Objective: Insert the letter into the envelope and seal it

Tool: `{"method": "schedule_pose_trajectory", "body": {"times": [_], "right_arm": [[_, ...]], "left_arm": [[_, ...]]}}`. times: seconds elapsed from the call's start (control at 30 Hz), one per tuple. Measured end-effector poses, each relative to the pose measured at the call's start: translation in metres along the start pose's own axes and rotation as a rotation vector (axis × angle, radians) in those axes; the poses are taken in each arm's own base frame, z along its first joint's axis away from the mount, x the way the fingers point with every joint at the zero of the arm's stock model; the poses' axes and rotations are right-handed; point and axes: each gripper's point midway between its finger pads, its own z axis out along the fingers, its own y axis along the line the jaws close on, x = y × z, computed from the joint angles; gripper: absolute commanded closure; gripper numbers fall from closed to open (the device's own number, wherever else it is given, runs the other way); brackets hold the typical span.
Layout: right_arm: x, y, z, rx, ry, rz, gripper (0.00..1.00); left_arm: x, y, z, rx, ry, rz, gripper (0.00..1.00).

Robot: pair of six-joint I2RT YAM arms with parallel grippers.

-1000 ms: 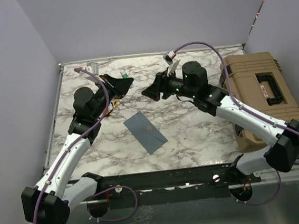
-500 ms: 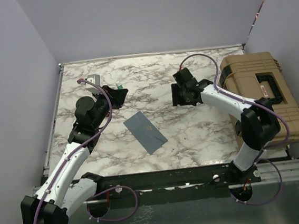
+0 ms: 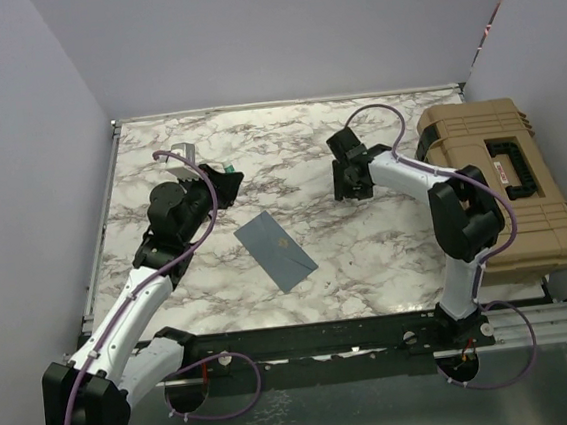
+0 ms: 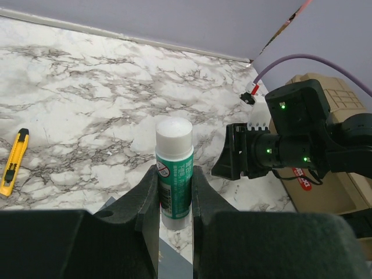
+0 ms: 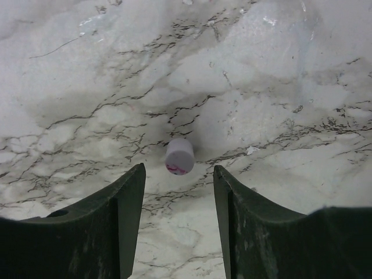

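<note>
The grey-blue envelope [image 3: 275, 251] lies flat mid-table; a corner of it shows in the left wrist view [image 4: 172, 265]. The letter is not in view. My left gripper [image 3: 226, 181] is shut on a green glue stick [image 4: 174, 145], held above the table up and to the left of the envelope; in its own view the gripper [image 4: 174, 170] clamps the stick's body. My right gripper [image 3: 349, 182] points down at the table right of the envelope. In its own view it [image 5: 179, 181] is open, and a small white cap [image 5: 179, 156] lies on the marble just beyond its fingertips.
A tan hard case [image 3: 496, 177] fills the table's right side, close to the right arm. A yellow utility knife [image 4: 14, 161] lies on the marble to the left. Purple walls close in the back and sides.
A second ago both grippers were raised close together. The right gripper has moved right and down to the table. The left has drawn back a little with the glue stick.
</note>
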Motion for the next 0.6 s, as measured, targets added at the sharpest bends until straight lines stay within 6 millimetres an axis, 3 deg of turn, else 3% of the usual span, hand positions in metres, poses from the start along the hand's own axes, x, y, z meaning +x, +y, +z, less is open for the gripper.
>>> {"method": "schedule_pose_trajectory", "body": {"times": [0.1, 0.37, 0.6], "right_arm": [[0.002, -0.007, 0.008, 0.017, 0.018, 0.009, 0.5], [-0.001, -0.013, 0.014, 0.007, 0.026, 0.034, 0.7], [0.001, -0.014, 0.016, -0.011, 0.046, 0.038, 0.68]], "left_arm": [[0.001, 0.002, 0.001, -0.009, 0.002, 0.006, 1.0], [0.008, 0.007, 0.006, -0.021, 0.024, 0.007, 1.0], [0.011, 0.009, 0.007, -0.025, 0.031, 0.005, 1.0]]}}
